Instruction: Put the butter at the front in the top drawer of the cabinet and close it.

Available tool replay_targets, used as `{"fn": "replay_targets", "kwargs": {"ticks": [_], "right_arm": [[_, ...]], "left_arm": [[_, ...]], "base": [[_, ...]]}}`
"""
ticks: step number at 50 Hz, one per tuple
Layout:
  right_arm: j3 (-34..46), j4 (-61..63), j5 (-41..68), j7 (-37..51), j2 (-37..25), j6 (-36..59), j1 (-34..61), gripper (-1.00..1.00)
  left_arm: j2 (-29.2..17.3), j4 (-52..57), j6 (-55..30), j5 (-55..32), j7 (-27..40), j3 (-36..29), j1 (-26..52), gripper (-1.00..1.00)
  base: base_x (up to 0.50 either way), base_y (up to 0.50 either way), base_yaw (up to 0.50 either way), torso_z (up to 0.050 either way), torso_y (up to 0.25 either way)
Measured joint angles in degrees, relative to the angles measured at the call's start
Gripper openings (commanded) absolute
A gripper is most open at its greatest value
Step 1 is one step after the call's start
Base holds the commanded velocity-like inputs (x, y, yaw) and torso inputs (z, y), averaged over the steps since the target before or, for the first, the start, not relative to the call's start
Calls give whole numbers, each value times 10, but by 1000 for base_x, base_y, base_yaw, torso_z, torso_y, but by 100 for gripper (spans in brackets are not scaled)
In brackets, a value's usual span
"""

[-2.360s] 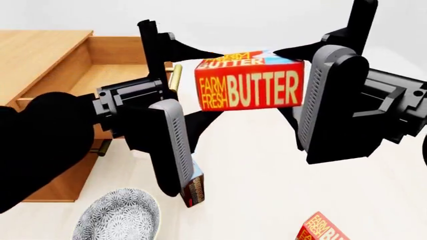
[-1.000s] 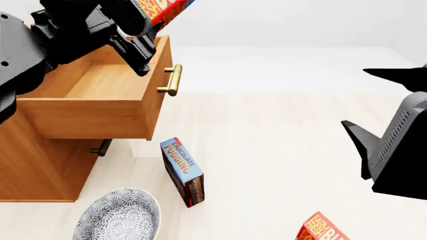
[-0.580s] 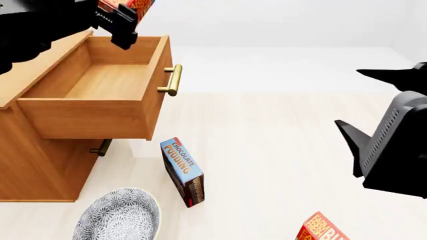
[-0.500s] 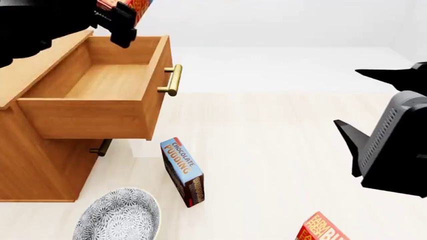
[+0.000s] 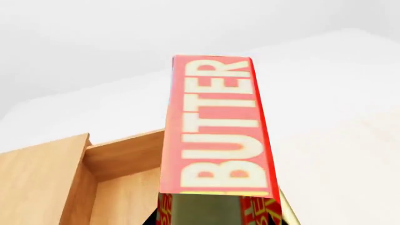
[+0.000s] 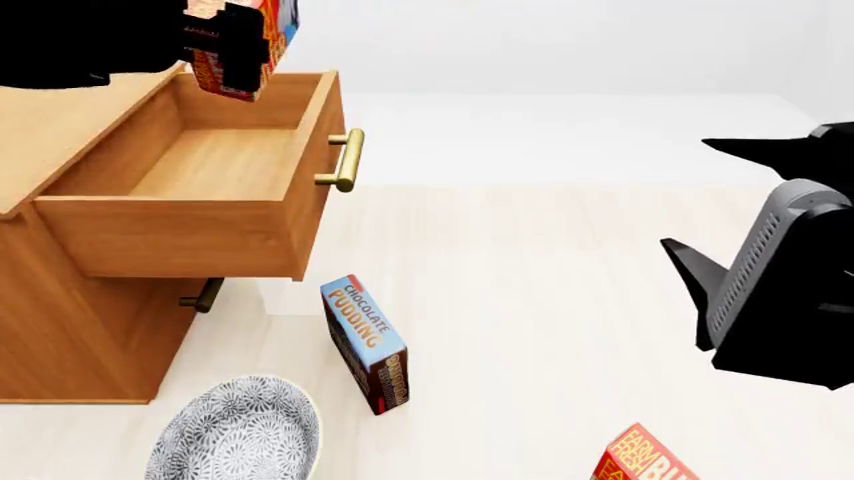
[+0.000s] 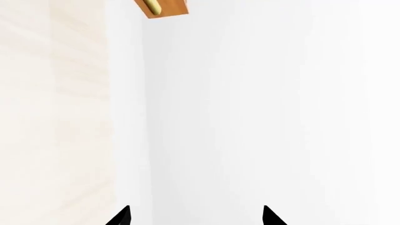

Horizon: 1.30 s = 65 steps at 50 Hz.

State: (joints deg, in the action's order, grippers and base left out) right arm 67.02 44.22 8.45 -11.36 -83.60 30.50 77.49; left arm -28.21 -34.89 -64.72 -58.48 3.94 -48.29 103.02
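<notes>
The left gripper (image 6: 230, 45) is clamped on the butter (image 6: 251, 40), holding the carton over the far end of the open top drawer (image 6: 200, 165) of the cabinet (image 6: 67, 310). In the left wrist view the carton (image 5: 216, 126) reads "BUTTER" in pale letters on red. Below the drawer's brass handle (image 6: 346, 160), a blue box (image 6: 366, 340) on the floor is lettered "CHOCOLATE PUDDING", with a patterned bowl (image 6: 234, 432) beside it. A second butter carton (image 6: 654, 458) lies below the right gripper (image 6: 767, 265), which hangs with its fingers apart and holds nothing.
</notes>
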Motion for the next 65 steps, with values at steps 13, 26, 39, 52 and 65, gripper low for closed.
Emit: {"fn": "replay_targets", "kwargs": {"ticks": [13,26,39,52,65], "right_arm": [[0,1,-1,0,0,0,-4,100],[-2,4,0,1,-4,1,-6,100],[-5,6,0,-3,0,6,-6,100],[-8,8,0,-9,4,12,-5,100],[-10,9,0,-12,4,15,-6,100]], "left_arm": [[30,-82,-23,-13,7,18,24,-100],[51,-149,-17,2,12,12,32,-100],[60,-160,-6,21,8,-9,16,-100],[74,-176,12,36,-11,-28,0,-100],[86,-198,29,44,-25,-37,-15,-100]], "base": [[0,0,0,1,1],[0,0,0,0,2],[0,0,0,1,2],[0,0,0,1,2],[0,0,0,0,1]]}}
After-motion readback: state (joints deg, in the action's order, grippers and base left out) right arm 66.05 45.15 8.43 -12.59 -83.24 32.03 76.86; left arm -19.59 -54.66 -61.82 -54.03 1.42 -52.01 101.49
